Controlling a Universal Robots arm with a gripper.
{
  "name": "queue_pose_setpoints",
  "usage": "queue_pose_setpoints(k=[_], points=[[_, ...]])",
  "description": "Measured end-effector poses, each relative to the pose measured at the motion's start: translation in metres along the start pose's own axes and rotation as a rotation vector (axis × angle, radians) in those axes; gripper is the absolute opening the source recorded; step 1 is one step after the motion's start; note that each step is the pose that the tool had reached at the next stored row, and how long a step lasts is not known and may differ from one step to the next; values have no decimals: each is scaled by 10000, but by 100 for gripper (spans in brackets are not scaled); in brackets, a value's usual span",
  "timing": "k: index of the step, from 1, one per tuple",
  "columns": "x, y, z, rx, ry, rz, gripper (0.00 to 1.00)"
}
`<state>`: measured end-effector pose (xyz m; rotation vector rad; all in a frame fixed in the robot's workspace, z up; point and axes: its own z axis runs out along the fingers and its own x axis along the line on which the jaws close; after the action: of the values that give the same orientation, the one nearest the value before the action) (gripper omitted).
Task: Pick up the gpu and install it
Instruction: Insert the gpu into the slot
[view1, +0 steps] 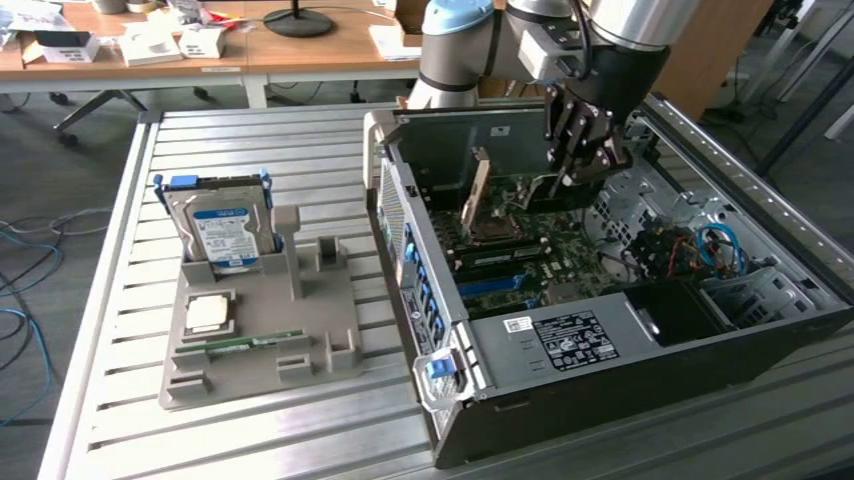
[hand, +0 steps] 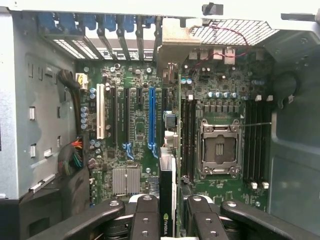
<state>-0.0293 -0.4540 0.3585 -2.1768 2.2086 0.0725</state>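
Observation:
The gpu (hand: 167, 185) shows edge-on in the wrist view, a thin card with a green logo, and my gripper (hand: 173, 202) is shut on it with a black finger (hand: 145, 215) on each side. Its silver end bracket (hand: 172, 42) points at the row of rear slot covers. The card hangs over the motherboard (hand: 135, 125), lined up just beside the long blue slot (hand: 151, 117). In the exterior view my gripper (view1: 587, 170) reaches down into the open computer case (view1: 601, 340), and the brownish card edge (view1: 474, 195) stands upright above the board.
On the exterior view's left a grey holder (view1: 300, 330) carries a hard drive with a blue label (view1: 224, 228), a square chip (view1: 210, 313) and a green memory stick (view1: 240, 345). Cables (view1: 714, 245) lie in the case. Desks with clutter stand behind the slatted table (view1: 267, 140).

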Motion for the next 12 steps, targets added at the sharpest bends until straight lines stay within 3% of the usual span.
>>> queue_pose_setpoints(k=[12], points=[[10, 0, 157, 0, 1, 0, 26]])
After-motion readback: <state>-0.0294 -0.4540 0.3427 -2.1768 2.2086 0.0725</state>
